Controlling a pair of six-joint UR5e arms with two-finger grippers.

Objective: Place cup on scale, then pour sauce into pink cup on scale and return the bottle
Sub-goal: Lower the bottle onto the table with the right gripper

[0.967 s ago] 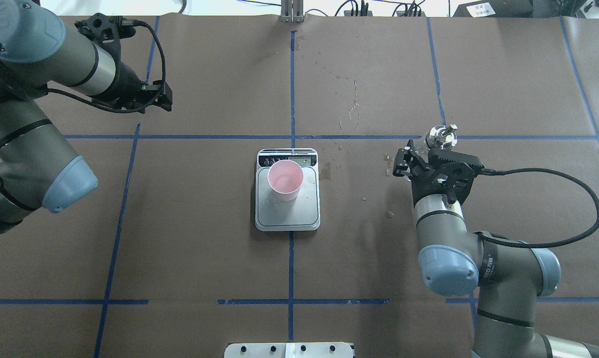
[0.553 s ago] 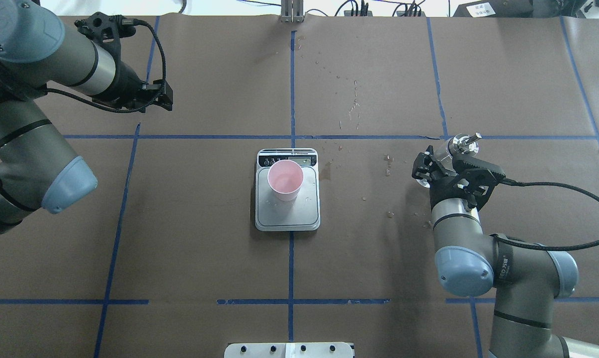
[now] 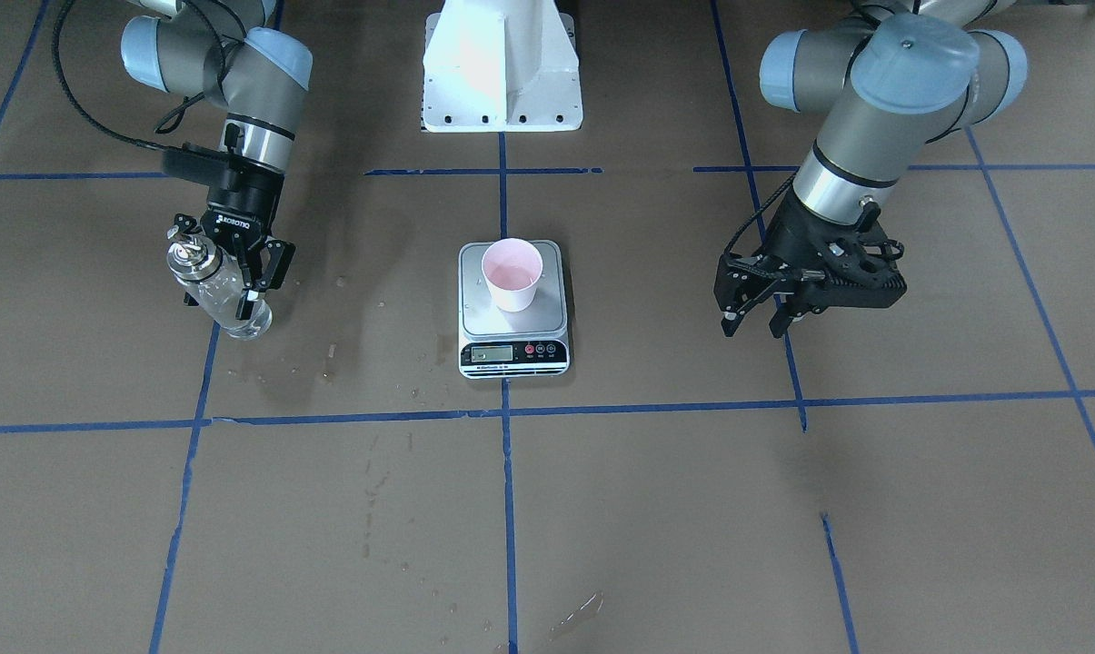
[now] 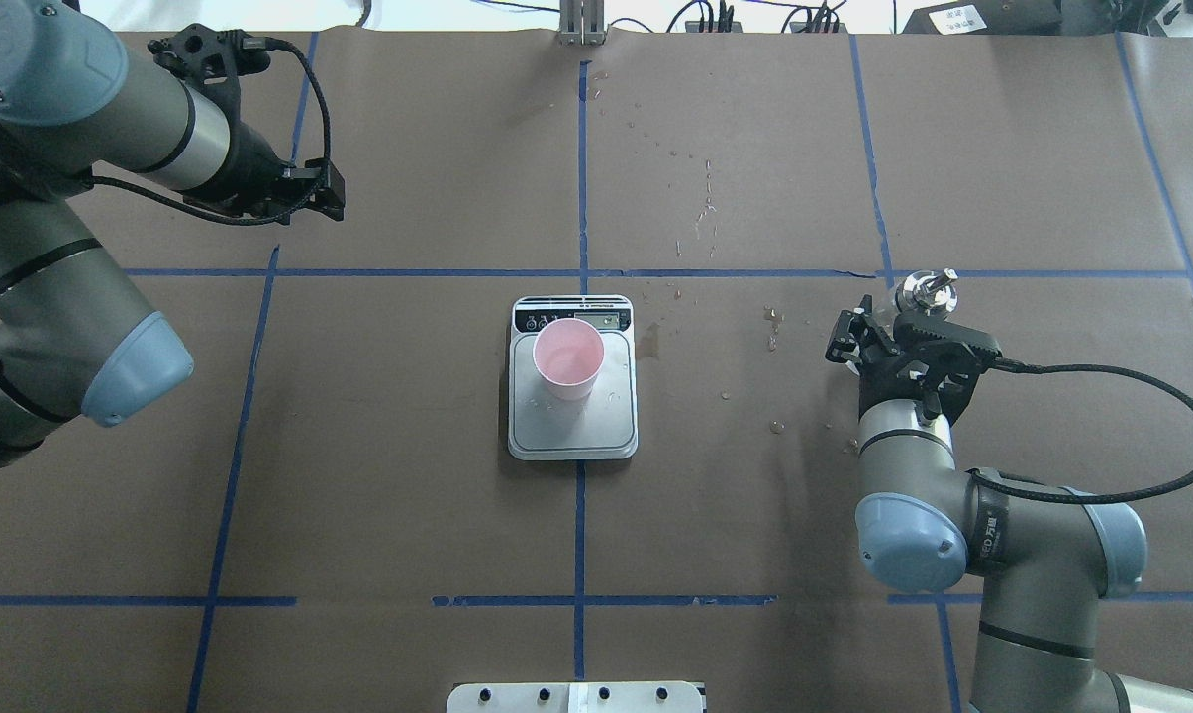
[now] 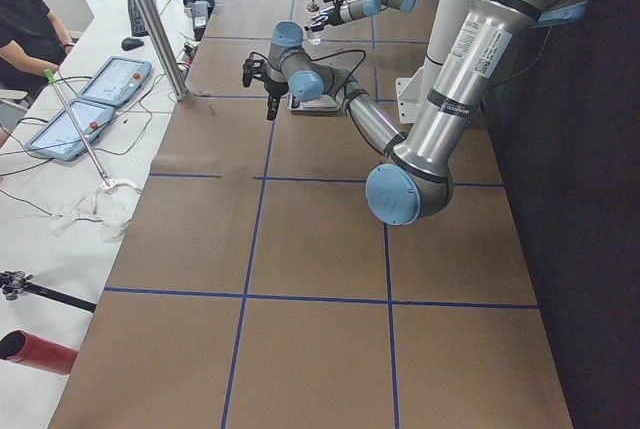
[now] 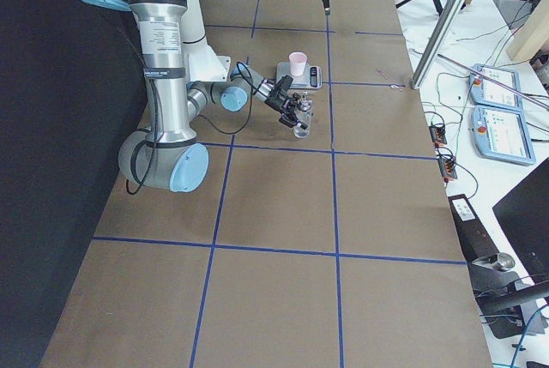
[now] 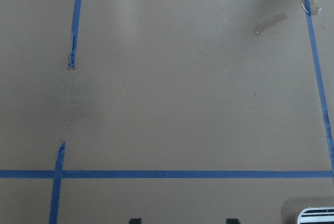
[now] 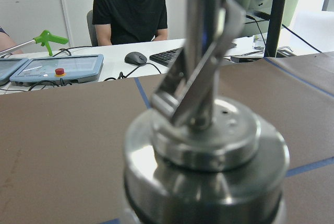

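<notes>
The pink cup (image 4: 568, 356) stands upright on the scale (image 4: 573, 428) at the table's middle; it also shows in the front view (image 3: 512, 271) on the scale's (image 3: 513, 356) steel platform. My right gripper (image 4: 893, 332) is shut on the clear glass bottle (image 3: 229, 304), well to the right of the scale. The bottle is about upright, its silver cap (image 4: 928, 290) up and its base close to the table; whether it touches I cannot tell. The cap fills the right wrist view (image 8: 203, 145). My left gripper (image 3: 752, 323) is open and empty, above the table far left of the scale.
Brown paper with blue tape lines covers the table. Water drops (image 4: 700, 218) lie beyond the scale and a wet patch (image 4: 650, 342) lies beside it. The white robot base (image 3: 502, 73) stands on the near side of the scale. Operators and their desk with tablets (image 6: 502, 132) are across the table.
My right gripper has carried the bottle to the right, away from the scale, and slightly toward the robot. The cup, the scale and the left arm have not moved.
</notes>
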